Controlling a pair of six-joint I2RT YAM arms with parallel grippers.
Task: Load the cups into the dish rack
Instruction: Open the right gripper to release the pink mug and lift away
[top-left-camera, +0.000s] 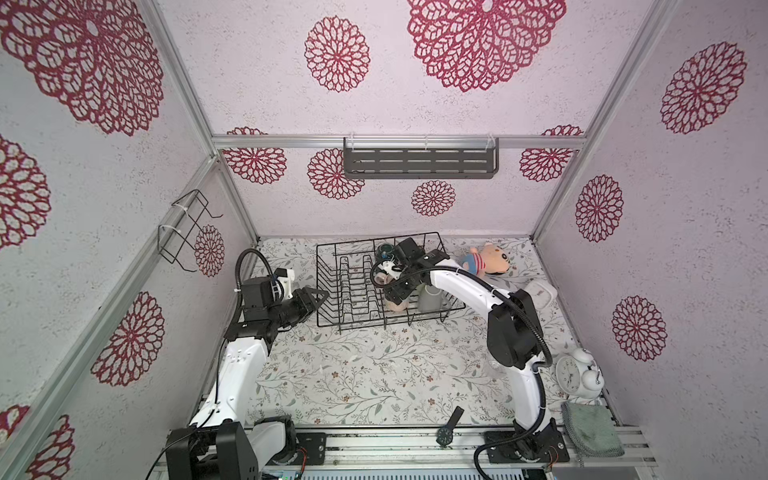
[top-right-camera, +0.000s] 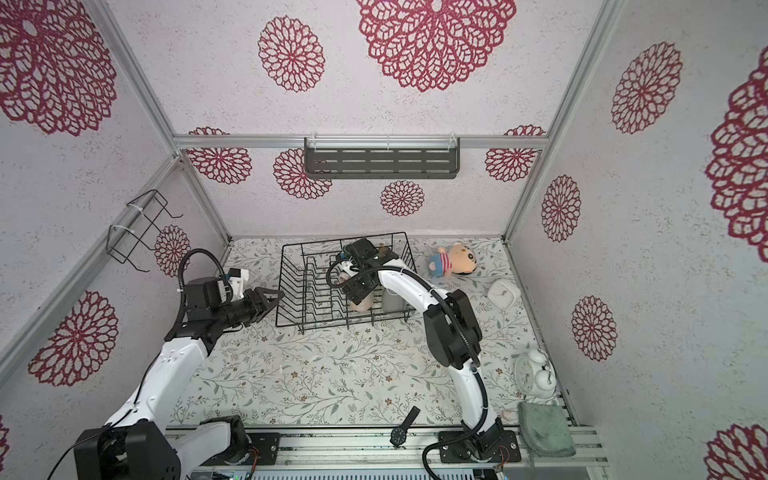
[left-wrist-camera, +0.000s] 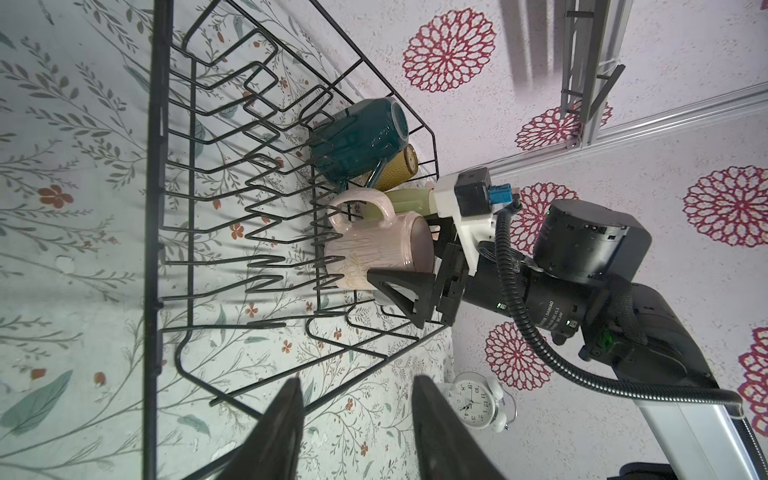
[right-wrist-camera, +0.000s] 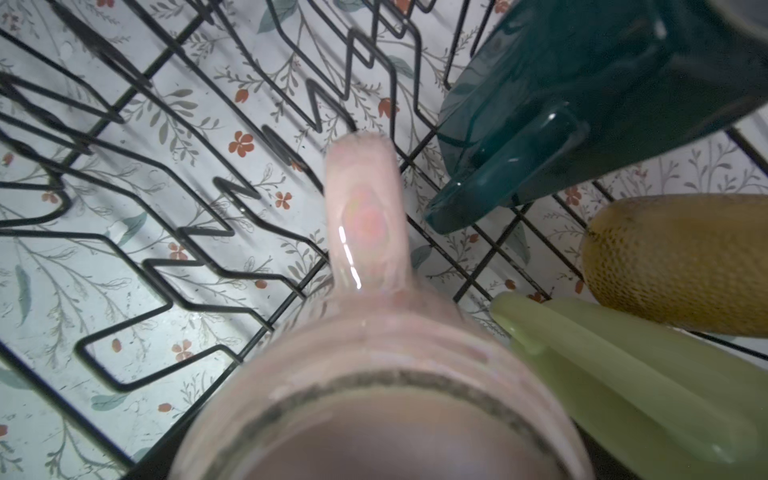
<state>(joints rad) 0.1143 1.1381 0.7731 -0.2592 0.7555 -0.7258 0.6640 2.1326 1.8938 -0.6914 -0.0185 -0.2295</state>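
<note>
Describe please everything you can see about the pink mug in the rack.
The pink mug looks like glossy ceramic with a pearly shine, faint ribs on its wall and one thick loop handle. It lies on its side in the black wire dish rack, beside the upright divider loops, its open mouth turned toward the right gripper. One finger lies along its wall. A green mug lies close beside it; contact is unclear.

The dish rack (left-wrist-camera: 154, 208) is thin matt black wire, the pink mug (right-wrist-camera: 365, 232) and teal mug (right-wrist-camera: 582, 83) look like glossy glazed ceramic, the amber tumbler (right-wrist-camera: 681, 266) is dimpled glass, and the bench (top-left-camera: 374, 374) wears a smooth printed floral cover.
</note>
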